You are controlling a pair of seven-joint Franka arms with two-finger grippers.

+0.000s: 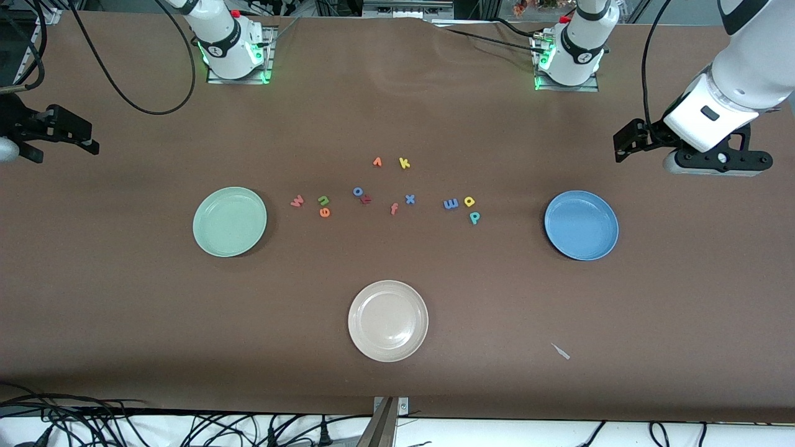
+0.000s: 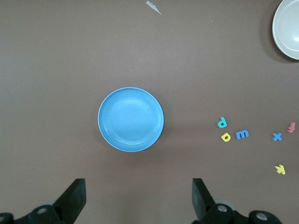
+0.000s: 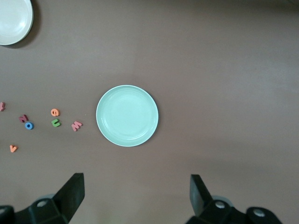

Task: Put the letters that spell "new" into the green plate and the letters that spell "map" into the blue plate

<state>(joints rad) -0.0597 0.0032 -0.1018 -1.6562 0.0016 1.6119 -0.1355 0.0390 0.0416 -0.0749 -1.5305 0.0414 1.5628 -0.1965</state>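
The pale green plate (image 1: 230, 221) (image 3: 127, 115) lies toward the right arm's end, with the red "w" (image 1: 297, 200) (image 3: 76, 125), green "n" (image 1: 323, 200) and orange "e" (image 1: 324, 212) beside it. The blue plate (image 1: 581, 225) (image 2: 131, 119) lies toward the left arm's end, near the blue "m" (image 1: 451, 203) (image 2: 242, 134), yellow "a" (image 1: 469, 201) and teal "p" (image 1: 474, 217). Both plates hold nothing. My left gripper (image 1: 630, 141) (image 2: 139, 200) hangs open and empty over bare table by the blue plate. My right gripper (image 1: 68, 131) (image 3: 136, 198) hangs open and empty by the green plate.
A beige plate (image 1: 388, 320) sits nearest the front camera. Between the two letter groups lie a blue "o" (image 1: 358, 191) touching a red letter (image 1: 366, 199), an orange "f" (image 1: 394, 208), a blue "x" (image 1: 410, 198), an orange letter (image 1: 377, 162) and a yellow "k" (image 1: 404, 163). A paper scrap (image 1: 561, 351) lies near the front.
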